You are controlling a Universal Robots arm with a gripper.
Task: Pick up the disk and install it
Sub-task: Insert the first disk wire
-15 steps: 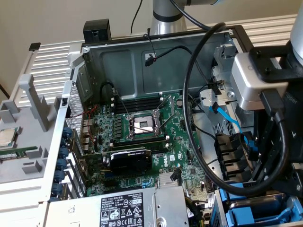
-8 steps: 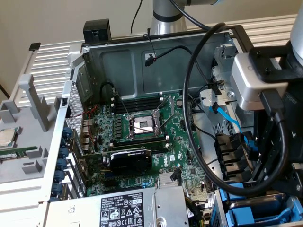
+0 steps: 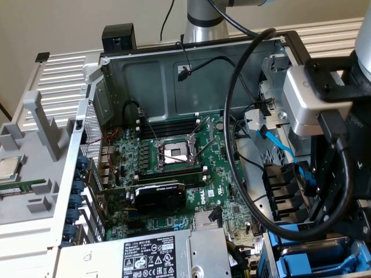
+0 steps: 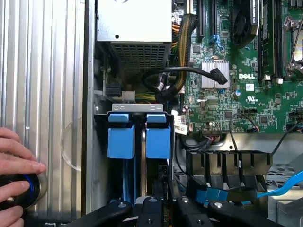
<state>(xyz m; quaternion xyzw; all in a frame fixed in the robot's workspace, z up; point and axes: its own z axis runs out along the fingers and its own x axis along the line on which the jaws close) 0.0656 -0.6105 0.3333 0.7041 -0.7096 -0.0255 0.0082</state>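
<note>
Blue-framed disk [image 4: 142,142] on edge in bay [image 4: 102,142]

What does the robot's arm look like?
The arm is a shiny silver tube. Near its end sits a silver-grey block with black parts beside it. Thick black cables loop down from it. The gripper is black, with round silver screws on its linkages.

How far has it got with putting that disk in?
It looks late on: two blue-framed carriers already stand upright in the drive bay. In hand: the gripper hangs right over them. Left: I cannot tell which carrier holds the disk, or whether it is fully seated.
</note>
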